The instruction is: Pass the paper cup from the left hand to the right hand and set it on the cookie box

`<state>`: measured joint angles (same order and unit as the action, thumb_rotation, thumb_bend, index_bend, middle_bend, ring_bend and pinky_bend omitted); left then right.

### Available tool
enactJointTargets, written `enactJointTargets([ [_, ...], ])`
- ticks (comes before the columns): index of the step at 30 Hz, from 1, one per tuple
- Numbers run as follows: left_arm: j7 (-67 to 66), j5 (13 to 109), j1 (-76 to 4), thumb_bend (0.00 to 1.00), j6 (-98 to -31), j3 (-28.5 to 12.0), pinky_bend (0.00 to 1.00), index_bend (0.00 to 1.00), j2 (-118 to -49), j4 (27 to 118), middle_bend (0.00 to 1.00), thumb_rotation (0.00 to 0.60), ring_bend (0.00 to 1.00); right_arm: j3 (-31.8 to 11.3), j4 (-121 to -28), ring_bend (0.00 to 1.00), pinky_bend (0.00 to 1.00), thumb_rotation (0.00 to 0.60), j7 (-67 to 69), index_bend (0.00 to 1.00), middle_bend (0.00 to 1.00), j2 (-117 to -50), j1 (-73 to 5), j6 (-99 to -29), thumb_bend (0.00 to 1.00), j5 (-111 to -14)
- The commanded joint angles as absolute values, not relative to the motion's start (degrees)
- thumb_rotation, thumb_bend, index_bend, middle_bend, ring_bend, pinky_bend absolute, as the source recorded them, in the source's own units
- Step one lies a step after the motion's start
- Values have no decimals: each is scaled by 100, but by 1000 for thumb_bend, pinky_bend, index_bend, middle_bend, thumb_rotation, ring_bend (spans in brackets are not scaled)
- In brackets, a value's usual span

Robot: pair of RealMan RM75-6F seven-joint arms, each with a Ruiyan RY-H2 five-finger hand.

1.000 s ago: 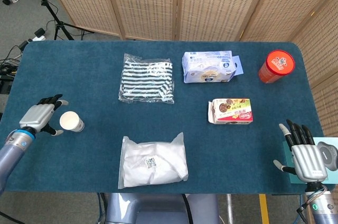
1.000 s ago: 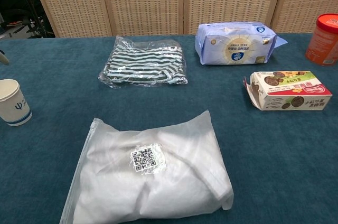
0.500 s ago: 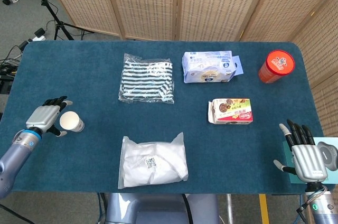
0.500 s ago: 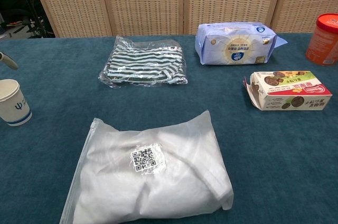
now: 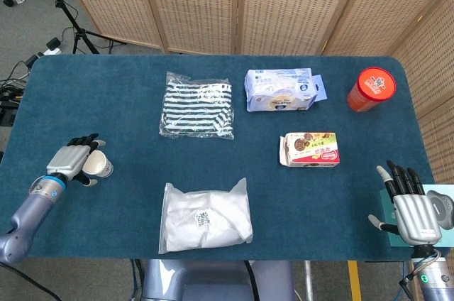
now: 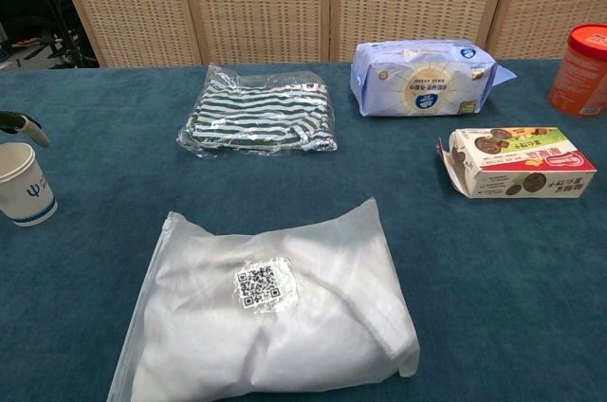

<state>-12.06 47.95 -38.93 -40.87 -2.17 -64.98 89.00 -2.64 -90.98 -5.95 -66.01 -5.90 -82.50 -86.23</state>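
My left robot hand (image 5: 73, 159) sat right against the paper cup (image 5: 97, 166) at the desk's (image 5: 128, 109) left edge, fingers spread around it but not visibly clamped. Biggest worry: that cup looked light, so an uneven squeeze could tip or crush it. Right robot hand (image 5: 411, 210) was open and empty, well away, past the cookie box (image 5: 311, 149), so the handover meant a long reach.
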Motion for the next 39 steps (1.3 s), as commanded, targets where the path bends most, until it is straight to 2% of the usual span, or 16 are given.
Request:
enactJointTargets([
  [1,-1240,4780,-3899,182,-4116,-190,0,249,-6512,8903,0,600,0,-263,-9098,0,0,600,-593,0,0,-6602,-590,-8251,103,-8626],
  [17,-1398,4646,-3908,217,-4222,-68,0,285,-6444,8920,0,600,0,-252,-9107,0,0,600,-641,0,0,-6615,-598,-8230,103,-8631],
  [21,-1424,4584,-3929,356,-4218,-59,0,298,-6422,8940,0,600,0,-254,-9106,0,0,600,-641,0,0,-6616,-596,-8236,105,-8631],
  [24,-1426,4552,-3938,412,-4213,-55,0,321,-6422,8943,0,600,0,-254,-9107,0,0,600,-640,0,0,-6616,-598,-8232,104,-8630],
  [32,-1393,4550,-3934,428,-4293,-89,0,352,-6417,8986,0,600,0,-254,-9108,0,0,600,-635,0,0,-6613,-597,-8225,104,-8621],
  [39,-1368,4624,-3972,418,-4497,-258,0,352,-6108,9385,0,600,0,-252,-9110,0,0,600,-639,0,0,-6609,-601,-8217,104,-8622],
])
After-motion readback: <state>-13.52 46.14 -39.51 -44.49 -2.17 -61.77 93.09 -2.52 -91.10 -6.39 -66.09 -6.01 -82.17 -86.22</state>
